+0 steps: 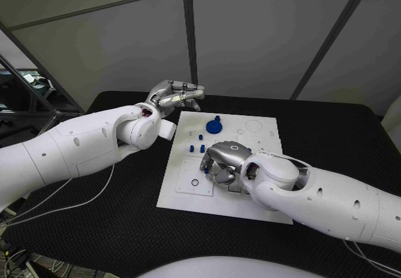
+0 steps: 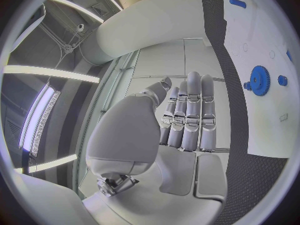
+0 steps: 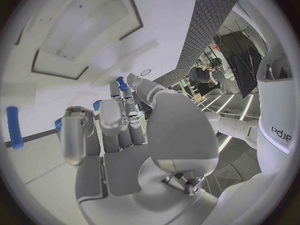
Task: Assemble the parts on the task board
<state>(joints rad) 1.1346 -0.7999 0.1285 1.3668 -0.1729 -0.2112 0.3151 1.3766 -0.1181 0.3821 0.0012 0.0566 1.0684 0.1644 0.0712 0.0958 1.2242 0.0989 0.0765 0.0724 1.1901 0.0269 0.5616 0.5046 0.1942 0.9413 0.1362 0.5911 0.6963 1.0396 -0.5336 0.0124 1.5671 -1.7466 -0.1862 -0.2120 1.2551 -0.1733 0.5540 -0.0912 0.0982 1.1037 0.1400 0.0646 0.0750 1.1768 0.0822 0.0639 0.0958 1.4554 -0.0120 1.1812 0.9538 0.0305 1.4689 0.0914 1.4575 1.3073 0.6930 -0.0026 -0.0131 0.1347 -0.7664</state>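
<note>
Where the black table lies nearest the robot, bare dark mat, with a thin pale cable trailing under the left arm. Next outward, white board, set flat at mid-table, one long edge toward the robot. Over the board's middle, right hand, palm down, fingers curled toward the board surface; from the wrist, fingers bent forward with small blue pegs showing just past the fingertips; cannot tell whether any peg is actually pinched. Beside that hand, toward the robot's left, short blue pegs standing on the board, close together, plus one long blue pin standing on the white surface well apart from the fingers. Farther out on the board, blue gear, seated near the far edge; seen from the left wrist as a toothed disc with a small blue part just beside it. Farthest, left hand, raised off the board's far left corner, fingers straight, close together, holding nothing.
</note>
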